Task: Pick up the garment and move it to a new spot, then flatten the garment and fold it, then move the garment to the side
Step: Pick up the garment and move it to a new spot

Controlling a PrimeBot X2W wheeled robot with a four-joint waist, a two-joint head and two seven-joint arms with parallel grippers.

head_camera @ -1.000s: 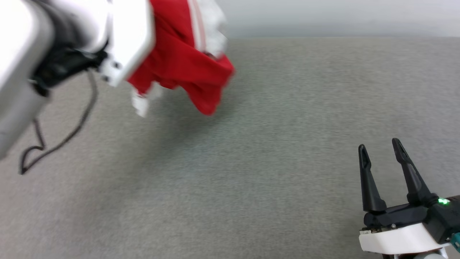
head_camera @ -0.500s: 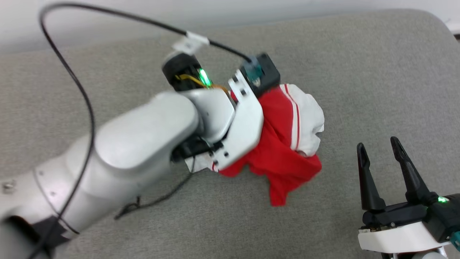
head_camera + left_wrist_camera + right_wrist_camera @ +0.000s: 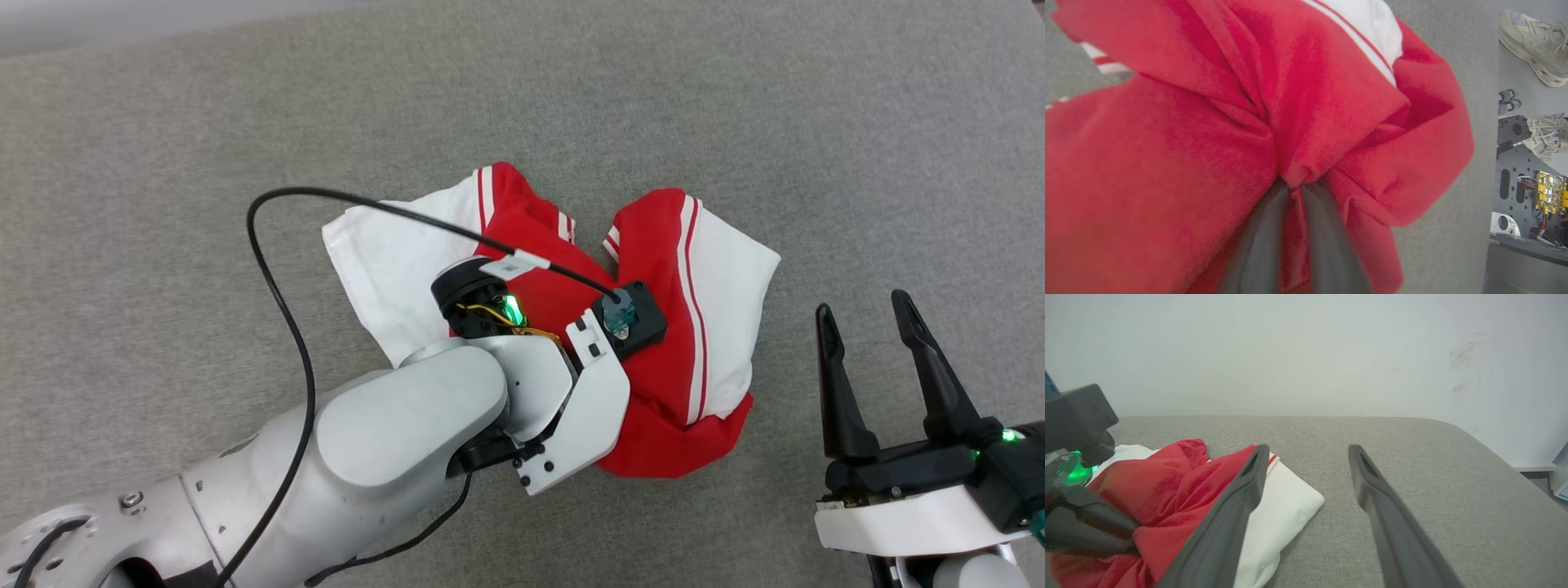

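The garment (image 3: 653, 392) lay crumpled on the grey bench (image 3: 816, 122), with the red body bunched in the middle and a white sleeve spread out on either side. The left arm (image 3: 392, 433) reached over it from above, its wrist covering the middle of the red cloth.

In the left wrist view, the left fingers (image 3: 1259, 245) were pressed close together with a ridge of red cloth pinched between them. The fabric gathered into folds right at their tips. From there it spread past the tips and out to both sides, and a strip of white sleeve with red-white trim showed beyond them.

The right fingers (image 3: 839, 400) were spread wide apart with nothing between them. They sat to the right of the garment, near it but not touching. The part of the garment nearest them was the white sleeve and the red hem below it. In the right wrist view, the garment lay ahead and to the left of these fingers (image 3: 1237, 506), and the left one crossed in front of the white sleeve. Bare bench lay between and beyond them, up to a pale wall (image 3: 1306, 355).
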